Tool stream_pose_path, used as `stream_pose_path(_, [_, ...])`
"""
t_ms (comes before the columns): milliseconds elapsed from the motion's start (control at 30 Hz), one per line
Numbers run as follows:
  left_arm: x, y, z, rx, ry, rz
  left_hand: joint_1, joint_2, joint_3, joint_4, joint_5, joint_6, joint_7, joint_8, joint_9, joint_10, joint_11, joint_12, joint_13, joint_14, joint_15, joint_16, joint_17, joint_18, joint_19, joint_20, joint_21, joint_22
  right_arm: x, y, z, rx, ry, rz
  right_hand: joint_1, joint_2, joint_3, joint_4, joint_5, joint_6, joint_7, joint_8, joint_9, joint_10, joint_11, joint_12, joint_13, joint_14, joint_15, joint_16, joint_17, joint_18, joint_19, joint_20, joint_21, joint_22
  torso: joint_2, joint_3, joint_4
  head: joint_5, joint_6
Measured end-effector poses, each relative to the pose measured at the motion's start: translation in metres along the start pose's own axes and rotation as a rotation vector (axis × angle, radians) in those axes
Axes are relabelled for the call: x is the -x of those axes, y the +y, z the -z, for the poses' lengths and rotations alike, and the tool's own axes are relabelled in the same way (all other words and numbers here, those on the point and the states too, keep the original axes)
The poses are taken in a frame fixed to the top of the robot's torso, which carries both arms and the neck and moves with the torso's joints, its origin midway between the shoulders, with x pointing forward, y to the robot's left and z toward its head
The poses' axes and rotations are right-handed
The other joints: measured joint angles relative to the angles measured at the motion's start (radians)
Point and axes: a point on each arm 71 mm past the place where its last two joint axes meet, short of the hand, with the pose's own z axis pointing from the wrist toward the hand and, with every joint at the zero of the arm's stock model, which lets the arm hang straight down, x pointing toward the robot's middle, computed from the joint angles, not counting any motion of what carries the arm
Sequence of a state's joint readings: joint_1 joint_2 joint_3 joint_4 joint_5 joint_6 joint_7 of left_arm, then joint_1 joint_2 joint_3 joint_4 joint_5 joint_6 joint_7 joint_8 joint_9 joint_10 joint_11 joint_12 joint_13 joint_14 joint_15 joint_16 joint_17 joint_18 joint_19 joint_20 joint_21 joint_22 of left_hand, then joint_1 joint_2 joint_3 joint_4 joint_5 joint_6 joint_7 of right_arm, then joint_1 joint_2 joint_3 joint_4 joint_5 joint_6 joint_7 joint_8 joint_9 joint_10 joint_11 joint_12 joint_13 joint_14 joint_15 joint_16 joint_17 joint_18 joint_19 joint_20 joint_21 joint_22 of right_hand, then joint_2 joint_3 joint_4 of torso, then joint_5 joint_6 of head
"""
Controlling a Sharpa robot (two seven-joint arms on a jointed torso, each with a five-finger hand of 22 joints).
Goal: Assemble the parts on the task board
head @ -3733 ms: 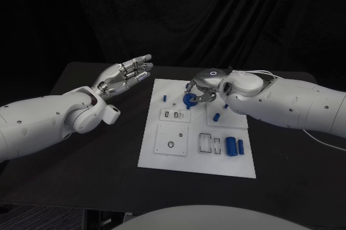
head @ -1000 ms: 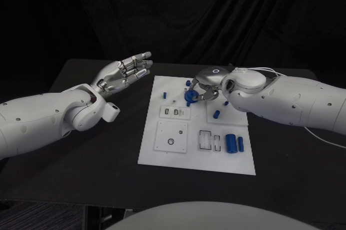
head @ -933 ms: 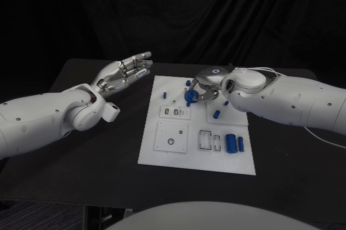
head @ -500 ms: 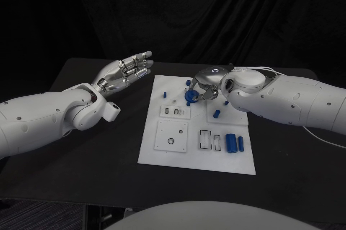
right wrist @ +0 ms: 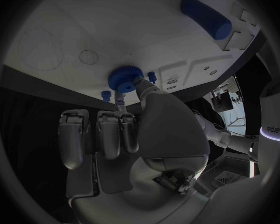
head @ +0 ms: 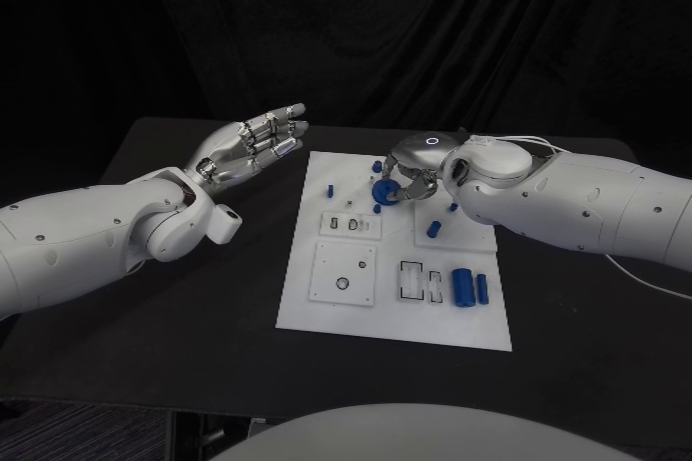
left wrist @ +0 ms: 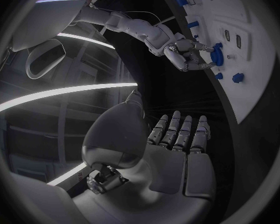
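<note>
The white task board [head: 378,311] lies in the middle of the black table. My right hand [head: 415,171] hovers over the board's far end and pinches a round blue knurled part [head: 384,192] between thumb and finger. The right wrist view shows this part [right wrist: 125,78] at the fingertips, just off the board [right wrist: 65,30]. My left hand [head: 253,146] is raised left of the board, fingers straight and apart, holding nothing. In the left wrist view, the left hand [left wrist: 174,152] is flat and the right hand [left wrist: 177,50] holds the blue part [left wrist: 216,55].
A large blue cylinder [head: 462,289] and a thinner one [head: 480,292] lie in the board's near right corner. Small blue pegs stand at the far end [head: 330,192], [head: 378,166] and by the right hand [head: 433,228]. Recessed slots [head: 346,224] mark the board's middle.
My right hand has shifted slightly to the right, still holding the round blue part. The left hand has stayed nearly still.
</note>
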State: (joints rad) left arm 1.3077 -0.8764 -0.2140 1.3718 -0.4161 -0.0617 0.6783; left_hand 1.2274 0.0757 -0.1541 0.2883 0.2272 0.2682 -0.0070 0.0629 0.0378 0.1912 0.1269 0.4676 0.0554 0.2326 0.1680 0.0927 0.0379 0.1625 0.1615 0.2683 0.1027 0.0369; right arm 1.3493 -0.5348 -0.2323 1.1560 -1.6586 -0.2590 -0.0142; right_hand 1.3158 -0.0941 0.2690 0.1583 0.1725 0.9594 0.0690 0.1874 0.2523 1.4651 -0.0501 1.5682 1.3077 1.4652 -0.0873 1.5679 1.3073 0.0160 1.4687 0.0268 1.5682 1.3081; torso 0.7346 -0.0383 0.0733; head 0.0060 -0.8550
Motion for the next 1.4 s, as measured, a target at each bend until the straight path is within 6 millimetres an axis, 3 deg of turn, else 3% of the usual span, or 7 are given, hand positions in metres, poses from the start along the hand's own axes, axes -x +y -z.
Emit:
stream_pose_path(233, [0.001, 0.000, 0.001, 0.001, -0.001, 0.000, 0.000, 0.000, 0.000, 0.000, 0.000, 0.000, 0.000, 0.000, 0.000, 0.000, 0.000, 0.000, 0.000, 0.000, 0.000, 0.000, 0.000, 0.000, 0.000, 0.000, 0.000, 0.000, 0.004, -0.004, 0.005, -0.005, -0.046, 0.001, 0.004, 0.007, -0.004, -0.004, -0.002, 0.007, 0.007, 0.000, 0.000, 0.000, 0.000, 0.000, 0.000, 0.000, 0.000, 0.000, 0.000, 0.000, 0.000, 0.000, 0.000, 0.000, 0.000, 0.0000, -0.0002, 0.006, 0.005])
stream_pose_path(533, [0.001, 0.000, 0.001, 0.001, -0.002, 0.000, 0.000, 0.000, 0.000, 0.000, 0.000, 0.000, 0.000, 0.000, 0.000, 0.000, 0.000, 0.000, 0.000, 0.000, 0.000, 0.000, 0.000, 0.000, 0.000, 0.000, 0.000, 0.000, 0.025, -0.003, 0.005, 0.007, -0.099, 0.014, -0.009, 0.020, -0.007, -0.001, 0.002, 0.007, 0.007, 0.000, -0.001, 0.000, 0.000, 0.000, 0.000, 0.000, 0.000, 0.000, 0.000, 0.000, 0.000, 0.000, 0.000, 0.000, 0.000, -0.0001, -0.0002, 0.011, 0.016])
stream_pose_path(833, [-0.001, 0.000, -0.001, -0.001, 0.003, 0.002, 0.004, 0.004, 0.000, 0.000, 0.004, 0.000, 0.000, 0.000, 0.000, 0.000, 0.000, 0.000, 0.000, 0.000, 0.000, 0.000, 0.000, 0.000, 0.000, 0.000, 0.000, 0.000, 0.028, 0.003, 0.000, 0.018, -0.101, 0.017, -0.011, 0.021, -0.009, -0.002, 0.001, 0.007, 0.007, 0.000, -0.001, 0.000, 0.000, 0.000, 0.000, 0.000, 0.000, 0.000, 0.000, 0.000, 0.000, 0.000, 0.000, 0.000, 0.000, -0.0008, -0.0009, 0.020, 0.013])
stream_pose_path(1200, [-0.001, 0.000, -0.001, -0.001, 0.003, 0.002, 0.004, 0.004, -0.003, -0.003, 0.004, 0.000, 0.000, 0.000, 0.000, 0.000, 0.000, 0.000, 0.000, 0.000, 0.000, 0.000, 0.000, 0.000, 0.000, 0.000, 0.000, 0.000, 0.029, 0.003, -0.010, 0.008, -0.088, 0.029, -0.027, 0.023, -0.009, -0.002, 0.001, -0.004, -0.004, 0.000, -0.001, 0.003, 0.004, 0.000, 0.000, 0.000, 0.000, 0.000, 0.000, 0.000, 0.000, 0.000, 0.000, 0.000, 0.002, 0.0003, 0.0059, 0.008, 0.009])
stream_pose_path(1400, [-0.003, -0.001, -0.002, -0.003, 0.007, 0.005, 0.004, 0.004, -0.003, -0.003, 0.004, 0.000, 0.000, 0.000, 0.000, 0.000, 0.000, 0.000, 0.000, 0.000, 0.000, 0.000, 0.000, 0.000, 0.000, 0.000, 0.000, 0.000, 0.028, 0.004, -0.014, 0.004, -0.073, 0.032, -0.027, 0.023, -0.009, -0.003, 0.000, -0.008, -0.007, -0.005, 0.000, 0.003, 0.004, 0.000, 0.000, 0.000, 0.000, 0.000, 0.000, 0.000, 0.000, 0.000, 0.000, 0.000, 0.003, 0.0006, 0.0061, 0.010, 0.008])
